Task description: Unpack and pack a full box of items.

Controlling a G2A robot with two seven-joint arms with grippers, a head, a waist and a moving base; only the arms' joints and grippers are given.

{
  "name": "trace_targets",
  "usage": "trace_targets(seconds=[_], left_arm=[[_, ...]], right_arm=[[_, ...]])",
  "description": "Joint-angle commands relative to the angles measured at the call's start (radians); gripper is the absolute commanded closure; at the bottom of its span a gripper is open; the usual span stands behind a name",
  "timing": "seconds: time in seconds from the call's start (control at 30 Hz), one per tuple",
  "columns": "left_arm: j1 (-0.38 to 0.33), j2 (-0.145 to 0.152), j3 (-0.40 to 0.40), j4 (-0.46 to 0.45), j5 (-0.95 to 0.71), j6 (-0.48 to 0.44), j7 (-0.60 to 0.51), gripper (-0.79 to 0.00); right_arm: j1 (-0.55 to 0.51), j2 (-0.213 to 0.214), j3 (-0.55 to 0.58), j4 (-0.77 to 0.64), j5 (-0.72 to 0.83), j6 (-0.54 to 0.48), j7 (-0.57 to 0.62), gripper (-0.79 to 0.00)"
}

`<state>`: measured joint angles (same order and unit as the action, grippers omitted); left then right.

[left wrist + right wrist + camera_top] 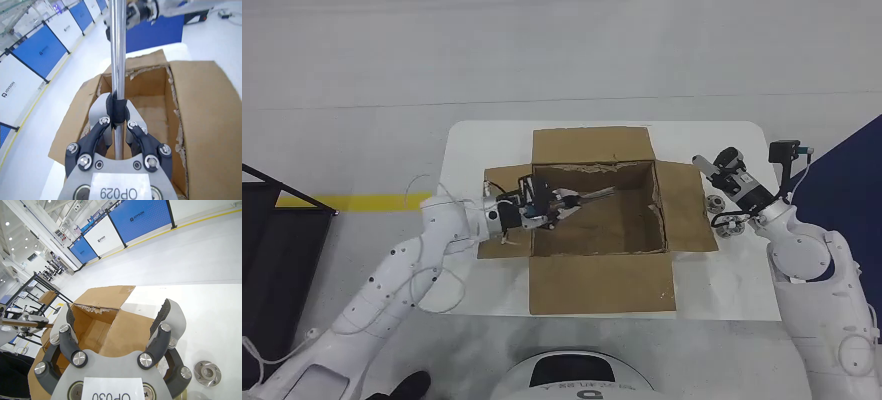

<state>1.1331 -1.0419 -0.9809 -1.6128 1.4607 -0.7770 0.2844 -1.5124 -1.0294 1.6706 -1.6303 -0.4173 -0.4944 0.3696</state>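
White worktop (pixel 482 140) is sitting in a big hall, with pale floor and blue and white barrier panels behind. Cardboard box (pixel 602 285) is lying open mid-worktop, four flaps folded out, rim edges torn. Left gripper (pixel 116 106) is clenching a shiny metal rod (pixel 118 47) near one end, holding it roughly level over the box opening, pointing right. Right gripper (pixel 118 306) is hanging released, jaws wide, above the right flap's far corner. Metal flange (pixel 207 373) is lying on the worktop just right of the box.

Judging that the pack half is in hand: the box floor is showing bare cardboard and a flange is already out. The rod is looking headed in. Next move is calling for turning the rod upright and lowering it into the box. Right arm and flange are crowding the right side.
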Motion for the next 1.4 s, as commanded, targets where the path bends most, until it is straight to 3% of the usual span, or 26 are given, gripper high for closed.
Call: trace_targets(seconds=[0.0, 0.07, 0.13, 0.4, 0.53, 0.6, 0.7, 0.87, 1.07, 1.2, 1.37], left_arm=[[-0.007, 0.002, -0.014, 0.039, -0.04, -0.067, 0.108, 0.0], [-0.02, 0.002, -0.017, 0.086, -0.076, -0.139, 0.189, 0.0], [-0.032, 0.0, -0.017, 0.133, -0.087, -0.147, 0.188, 0.0], [-0.032, 0.0, -0.017, 0.133, -0.087, -0.147, 0.188, 0.0], [-0.022, -0.007, 0.006, 0.151, -0.256, -0.235, 0.224, 0.0], [-0.037, -0.007, 0.054, 0.153, -0.38, -0.235, 0.196, 0.0], [-0.091, 0.002, 0.145, 0.15, -0.624, -0.235, 0.101, 0.0], [-0.186, 0.03, 0.286, 0.177, -1.077, -0.235, -0.185, 0.0], [-0.251, 0.049, 0.355, 0.197, -1.541, -0.235, -0.461, 0.0], [-0.289, 0.049, 0.389, 0.305, -1.748, -0.235, -0.684, 0.0], [-0.344, 0.028, 0.429, 0.391, -1.869, -0.164, -0.851, 0.0]], right_arm=[[0.0, 0.0, 0.0, 0.0, 0.0, 0.0, 0.0, -0.785], [0.0, 0.0, 0.0, 0.0, 0.0, 0.0, 0.0, -0.785], [0.0, 0.0, 0.0, 0.0, 0.0, 0.0, 0.0, -0.785], [0.002, -0.002, -0.01, -0.007, -0.011, 0.032, -0.01, -0.785], [0.03, -0.009, -0.072, -0.039, 0.026, -0.006, -0.012, -0.785], [0.057, -0.012, -0.106, -0.036, 0.063, -0.04, 0.013, -0.785], [0.103, -0.017, -0.145, -0.007, 0.146, -0.063, 0.039, -0.785], [0.147, -0.019, -0.169, 0.013, 0.251, -0.077, 0.1, -0.785], [0.143, -0.017, -0.158, 0.013, 0.266, -0.079, 0.112, -0.785], [0.141, -0.017, -0.163, 0.008, 0.265, -0.076, 0.115, -0.785], [0.159, -0.016, -0.218, -0.02, 0.34, -0.053, 0.252, -0.785]])
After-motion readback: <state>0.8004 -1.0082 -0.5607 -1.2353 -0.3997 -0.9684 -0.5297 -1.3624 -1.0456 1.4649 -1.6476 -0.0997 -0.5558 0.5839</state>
